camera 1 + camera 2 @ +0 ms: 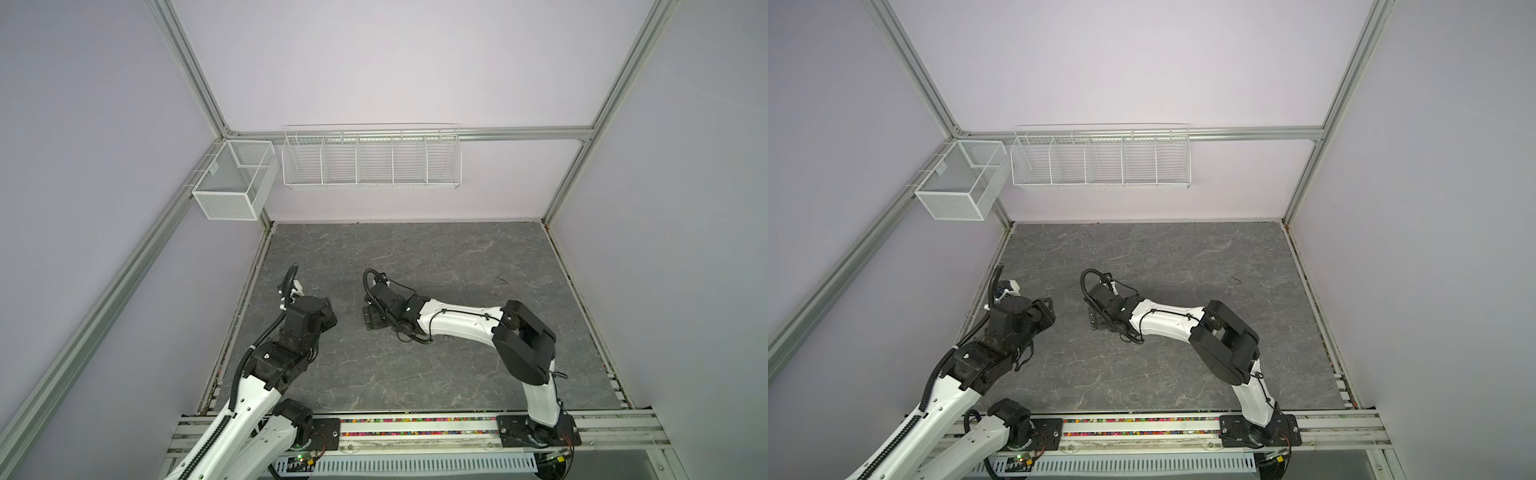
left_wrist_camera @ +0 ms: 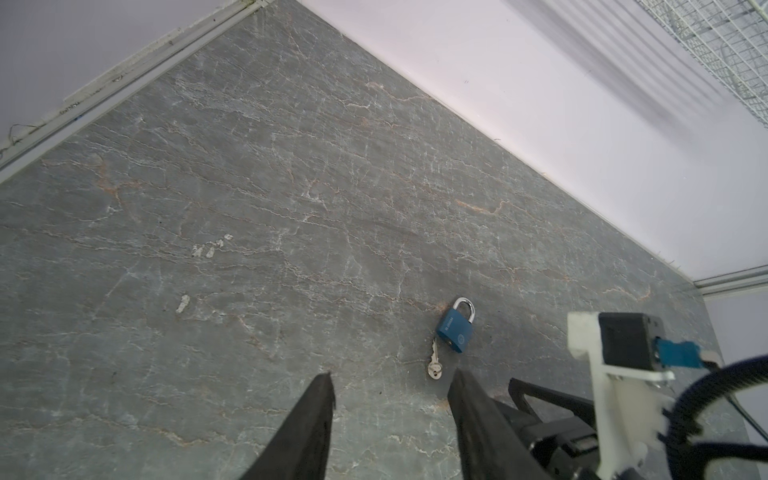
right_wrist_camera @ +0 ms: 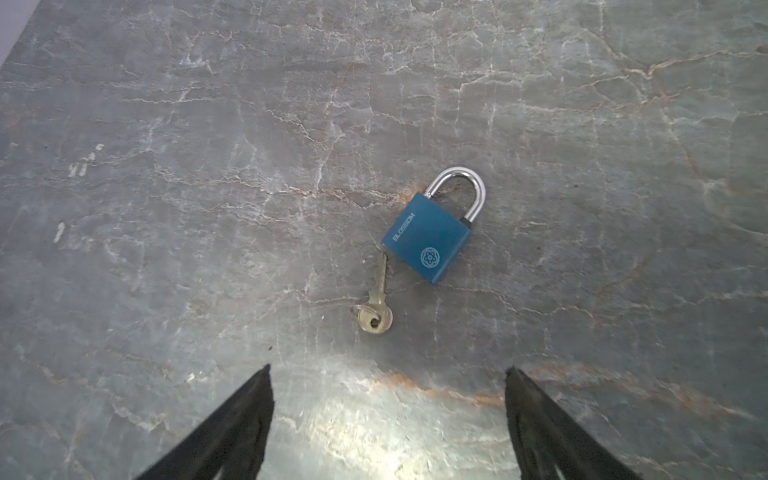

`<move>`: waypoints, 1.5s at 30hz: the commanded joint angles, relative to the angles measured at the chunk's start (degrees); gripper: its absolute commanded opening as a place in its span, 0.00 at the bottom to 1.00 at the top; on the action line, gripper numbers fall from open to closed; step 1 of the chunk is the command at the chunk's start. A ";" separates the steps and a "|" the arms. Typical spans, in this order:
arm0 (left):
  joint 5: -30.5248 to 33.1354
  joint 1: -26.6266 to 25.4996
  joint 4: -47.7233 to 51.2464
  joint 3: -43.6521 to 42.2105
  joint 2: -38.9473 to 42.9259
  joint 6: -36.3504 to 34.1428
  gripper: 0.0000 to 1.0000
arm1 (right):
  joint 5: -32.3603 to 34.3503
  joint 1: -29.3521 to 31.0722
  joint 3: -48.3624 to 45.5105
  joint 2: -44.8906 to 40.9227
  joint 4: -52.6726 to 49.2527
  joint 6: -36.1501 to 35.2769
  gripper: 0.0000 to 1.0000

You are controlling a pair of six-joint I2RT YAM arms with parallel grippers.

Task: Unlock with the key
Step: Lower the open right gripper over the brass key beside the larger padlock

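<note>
Right wrist view: the right gripper (image 3: 387,370) hangs over the tabletop (image 3: 166,124) with its jaws spread wide and nothing between them. Just beyond the tips lies the key (image 3: 376,303), flat, its blade tip touching a bottom corner of the blue padlock (image 3: 428,243). The padlock lies flat with its shackle appearing closed.

Left wrist view: the left gripper (image 2: 391,374) has its jaws partly spread and holds nothing. The key (image 2: 434,365) and padlock (image 2: 455,332) lie just ahead of its tips.

In both top views the right arm's wrist hides the padlock and key, near the tabletop's middle. Two wire baskets (image 1: 371,158) (image 1: 232,183) hang on the walls.
</note>
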State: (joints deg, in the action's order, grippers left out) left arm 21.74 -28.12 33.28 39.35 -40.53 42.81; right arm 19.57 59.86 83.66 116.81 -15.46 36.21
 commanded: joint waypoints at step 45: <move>-2.84 0.43 -7.69 -5.71 1.36 6.02 0.47 | 7.91 -1.72 0.52 3.24 -9.80 -1.50 0.89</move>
State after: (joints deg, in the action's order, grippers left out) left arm 19.44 -28.12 26.59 34.28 -39.03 47.99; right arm 27.18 59.05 86.11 122.89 -24.27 35.11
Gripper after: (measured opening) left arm 0.473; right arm 0.889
